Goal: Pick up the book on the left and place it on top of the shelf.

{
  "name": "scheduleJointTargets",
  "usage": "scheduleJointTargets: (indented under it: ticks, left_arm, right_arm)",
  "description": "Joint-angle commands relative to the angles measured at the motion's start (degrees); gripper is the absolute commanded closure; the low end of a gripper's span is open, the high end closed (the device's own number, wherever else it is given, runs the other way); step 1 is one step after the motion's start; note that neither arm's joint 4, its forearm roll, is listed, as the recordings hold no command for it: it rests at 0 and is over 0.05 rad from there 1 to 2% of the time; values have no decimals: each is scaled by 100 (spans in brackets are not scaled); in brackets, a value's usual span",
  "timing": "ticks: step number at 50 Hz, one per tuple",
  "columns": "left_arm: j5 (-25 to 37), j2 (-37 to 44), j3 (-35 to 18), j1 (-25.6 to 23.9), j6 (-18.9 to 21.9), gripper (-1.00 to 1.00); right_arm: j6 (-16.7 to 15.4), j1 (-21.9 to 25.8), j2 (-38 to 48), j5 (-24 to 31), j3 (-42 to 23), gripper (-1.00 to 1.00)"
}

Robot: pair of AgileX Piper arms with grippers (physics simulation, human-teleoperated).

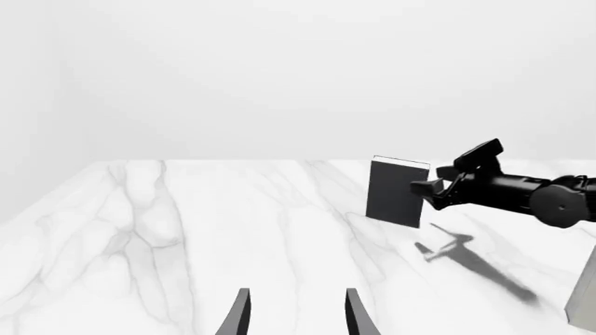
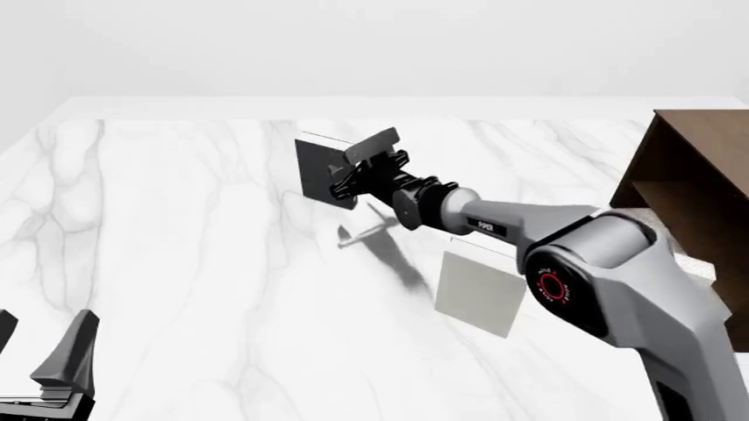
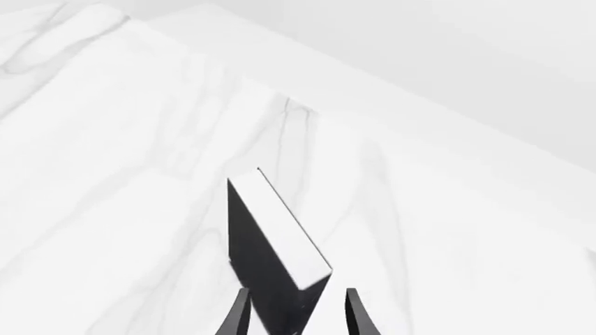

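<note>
Front view: white marble desk, plain pale walls, dark brown shelf at right. Right claw reaching far forward, fingers parted around upright black book. Left claw low, open, empty.

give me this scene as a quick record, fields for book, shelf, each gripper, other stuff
book: black-covered rectangular book with white page edge, standing upright on the white marble table, not on the shelf yet
shelf: dark brown wooden shelf unit at the table's right edge, nothing seen on its top
right gripper: right gripper at the book, fingers either side of it; grip not confirmed
left gripper: left gripper open, low near the front left, holding nothing
other: light grey book standing upright under the right arm
</note>
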Motion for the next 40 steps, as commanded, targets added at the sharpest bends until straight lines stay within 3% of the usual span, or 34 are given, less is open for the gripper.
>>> scheduleJointTargets:
  ticks: [1, 21, 40]
  left_arm:
    - [0, 0, 0, 0, 0, -100]
    - [0, 0, 0, 0, 0, -100]
    - [0, 0, 0, 0, 0, -100]
  right_arm:
    - [25, -8, 212, 92, -279, -100]
    - [20, -3, 588, 306, -810, -100]
    - [35, 8, 656, 350, -929, -100]
